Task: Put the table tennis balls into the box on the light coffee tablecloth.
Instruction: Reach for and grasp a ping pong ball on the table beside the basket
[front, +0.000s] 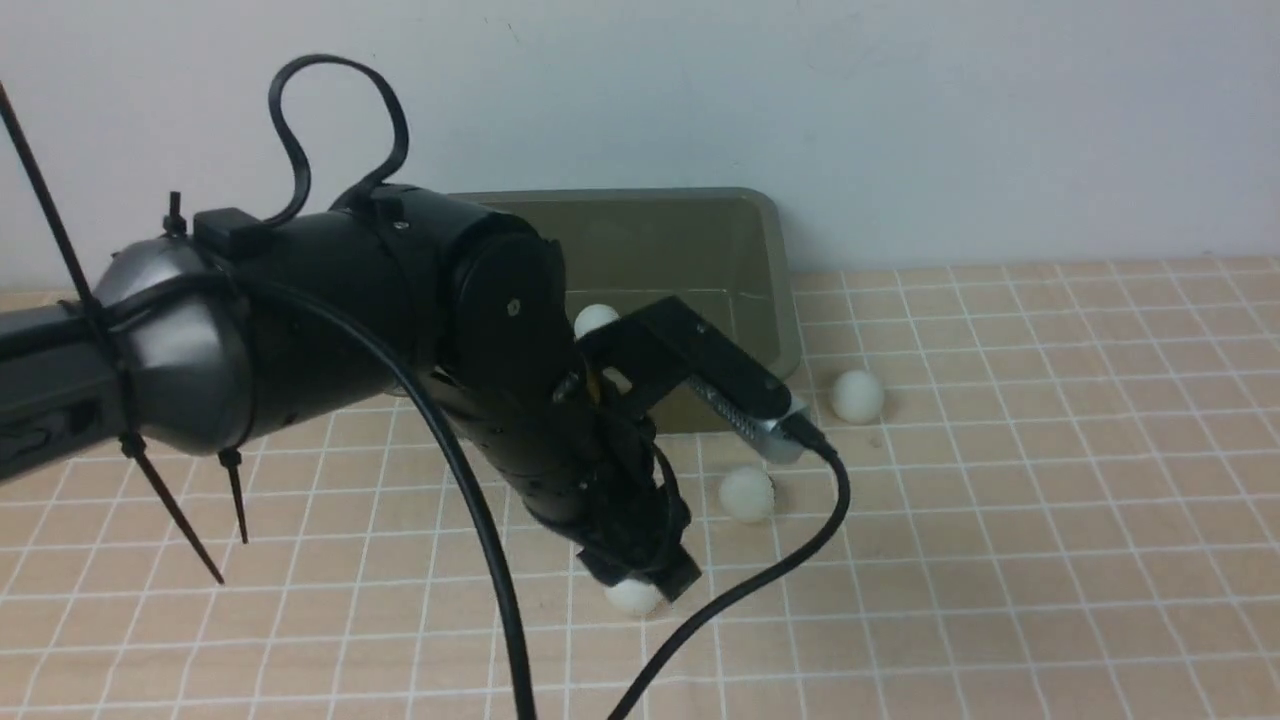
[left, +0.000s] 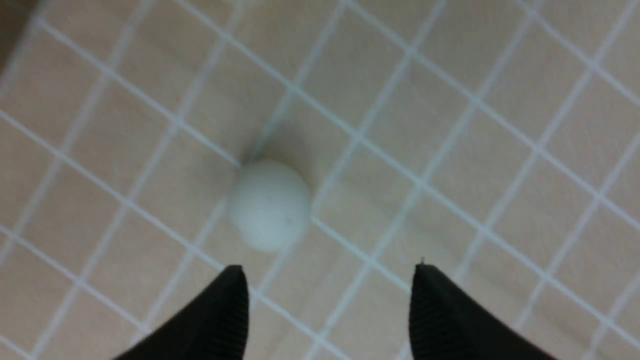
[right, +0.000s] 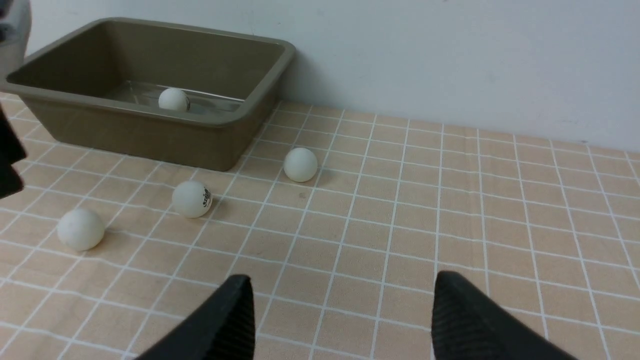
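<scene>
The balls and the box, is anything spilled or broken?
Nothing looks spilled or broken. Three table tennis balls sit loose on the light coffee tablecloth, which isn't odd, since they're meant to go into the box.

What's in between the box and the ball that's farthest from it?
In the right wrist view, only bare cloth lies between the box and that farthest ball.

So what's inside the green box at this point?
One white ball shows on the floor of the box. The near wall hides part of the floor, and the left arm covers more in the front view.
</scene>
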